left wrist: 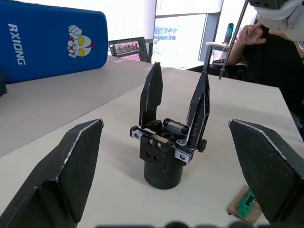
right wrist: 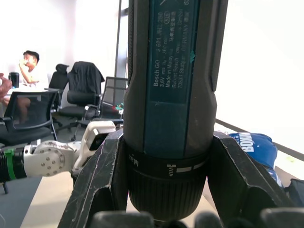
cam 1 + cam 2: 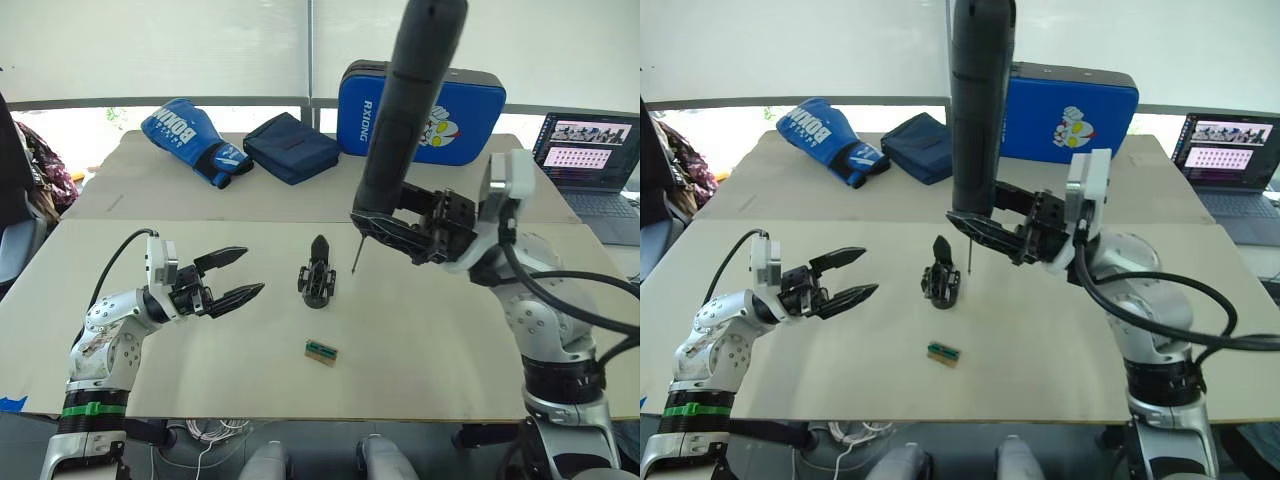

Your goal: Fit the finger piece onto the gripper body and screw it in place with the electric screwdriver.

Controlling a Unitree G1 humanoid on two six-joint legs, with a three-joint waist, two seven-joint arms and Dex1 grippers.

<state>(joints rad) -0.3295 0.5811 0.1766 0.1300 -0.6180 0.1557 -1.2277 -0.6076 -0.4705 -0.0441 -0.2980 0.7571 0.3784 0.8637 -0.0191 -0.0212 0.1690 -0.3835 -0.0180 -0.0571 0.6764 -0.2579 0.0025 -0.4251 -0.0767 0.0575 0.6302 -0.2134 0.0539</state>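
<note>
Two pointed fingers already stand up from the gripper body (image 1: 164, 152) in the left wrist view, so the finger piece (image 1: 198, 111) looks fitted in place, though whether any screw is driven cannot be told; the screwing appears to be what is left. Nearest on the table lies a small green-and-brown block (image 3: 321, 351), apart from everything. Beyond it, toward the middle of the table (image 3: 420, 370), the gripper body stands upright on its round base. To its left the left gripper (image 3: 232, 277) hangs well above the table with its fingers spread wide, holding nothing and aimed at the gripper body, near but not touching. To the right, the right gripper (image 3: 400, 225) is clamped around the lower barrel of the electric screwdriver (image 3: 405, 120), held close to upright with its thin bit pointing down just beside the gripper body, not yet on it. Farther back lie a blue boxing glove (image 3: 193, 138), a dark folded cloth (image 3: 291, 146), a blue pad (image 3: 470, 115) and a laptop (image 3: 588, 160).
</note>
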